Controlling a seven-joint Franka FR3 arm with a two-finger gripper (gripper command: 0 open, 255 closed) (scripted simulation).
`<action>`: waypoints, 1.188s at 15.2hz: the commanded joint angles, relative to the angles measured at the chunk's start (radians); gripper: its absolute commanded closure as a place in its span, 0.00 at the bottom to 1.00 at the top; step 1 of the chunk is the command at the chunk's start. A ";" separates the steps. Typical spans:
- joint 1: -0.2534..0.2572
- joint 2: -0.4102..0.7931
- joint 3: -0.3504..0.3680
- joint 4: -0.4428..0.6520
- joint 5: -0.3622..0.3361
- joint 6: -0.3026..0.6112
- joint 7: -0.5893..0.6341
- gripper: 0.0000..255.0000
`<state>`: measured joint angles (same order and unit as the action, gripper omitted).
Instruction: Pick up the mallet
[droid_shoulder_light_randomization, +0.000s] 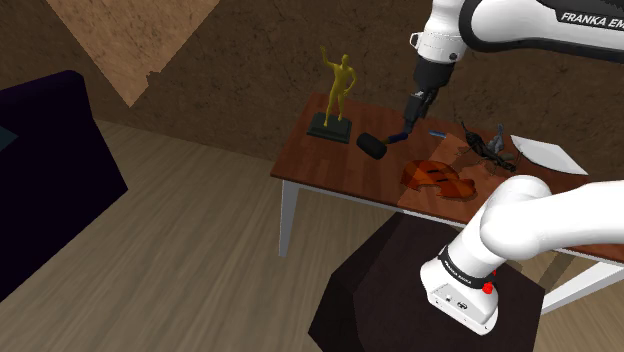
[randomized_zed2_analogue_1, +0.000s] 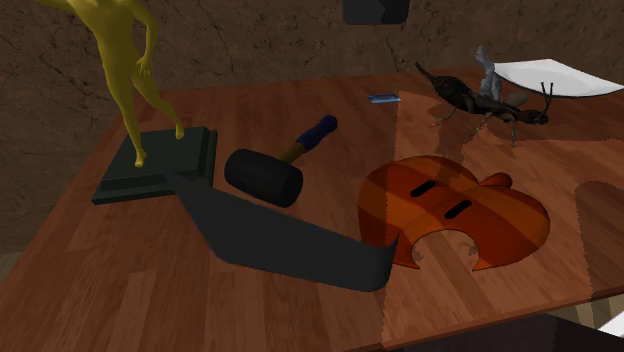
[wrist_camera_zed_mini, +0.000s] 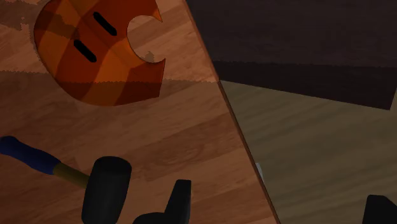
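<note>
The mallet (droid_shoulder_light_randomization: 376, 146) lies flat on the table (droid_shoulder_light_randomization: 340, 170), towards the end at the shoulder view's left and somewhat in from the long edge nearest the stand (droid_shoulder_light_randomization: 400, 300). Its black head (randomized_zed2_analogue_1: 263, 177) points towards that edge and its blue-gripped handle (randomized_zed2_analogue_1: 312, 134) runs back towards the table's middle. The yellow statue (droid_shoulder_light_randomization: 337, 90) stands on a dark base at the far corner of that same end, just beside the mallet's head but apart from it.

The gripper (droid_shoulder_light_randomization: 409, 120) hangs above the table's stand-side edge, out past the mallet's head, clear of the wood. In the wrist view its fingers (wrist_camera_zed_mini: 181, 200) stand wide apart with nothing between them (the mallet's head (wrist_camera_zed_mini: 105, 191) sits just outside one finger, not in the gap), and the table's edge runs up between them.

A flat orange piece (randomized_zed2_analogue_1: 450, 210) with two slots lies nearer the table's middle, close to the stand-side edge. Beyond it stand a dark insect figure (randomized_zed2_analogue_1: 485, 100) and a white sheet (randomized_zed2_analogue_1: 555, 78), with a small blue thing (randomized_zed2_analogue_1: 384, 98) between insect and handle.
</note>
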<state>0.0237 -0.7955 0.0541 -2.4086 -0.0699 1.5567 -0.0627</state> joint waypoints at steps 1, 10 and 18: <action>0.000 0.000 0.000 0.000 0.000 0.000 0.000 0.00; 0.007 -0.037 -0.277 -0.151 -0.182 0.166 -0.451 0.00; 0.042 0.116 -0.551 -0.140 -0.308 0.364 -0.850 0.00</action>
<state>0.0568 -0.7102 -0.4597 -2.5539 -0.3654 1.8870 -0.8560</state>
